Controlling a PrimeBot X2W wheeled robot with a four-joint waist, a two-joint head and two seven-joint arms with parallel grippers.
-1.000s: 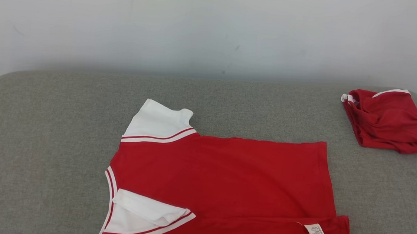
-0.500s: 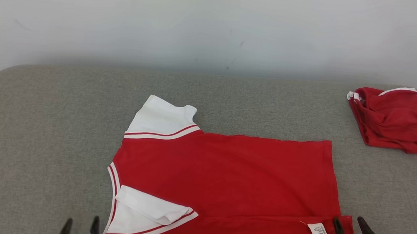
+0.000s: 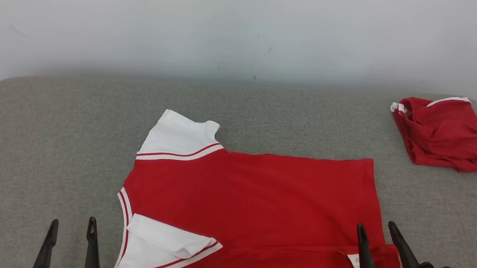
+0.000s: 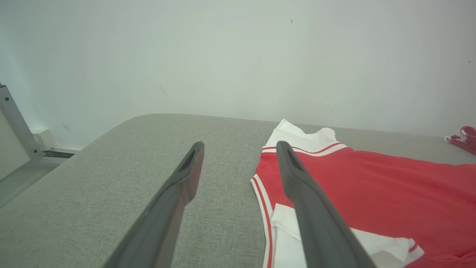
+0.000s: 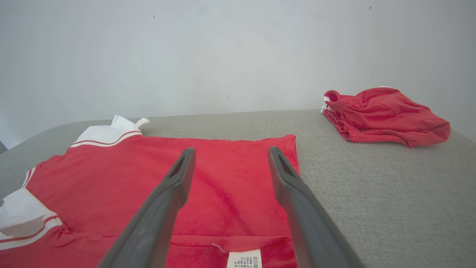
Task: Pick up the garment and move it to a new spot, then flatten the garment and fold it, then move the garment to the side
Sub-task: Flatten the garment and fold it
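- Since a second ago, risen from the bottom edge of the head view and gone from pinched to spread wide: left gripper [image 3: 73, 222] and right gripper [image 3: 376, 226], both empty.
- Head view: garment [image 3: 255, 195] flat on the grey cushion [image 3: 30, 134], its neckline just right of the left gripper, its lower right corner, by the label [image 3: 354, 260], under the right gripper.
- Left wrist view: fingers wide apart, garment's neckline behind the right-hand one.
- Right wrist view: fingers wide over red cloth, label between them; folded red bundle [image 5: 383, 115] well apart, far right.
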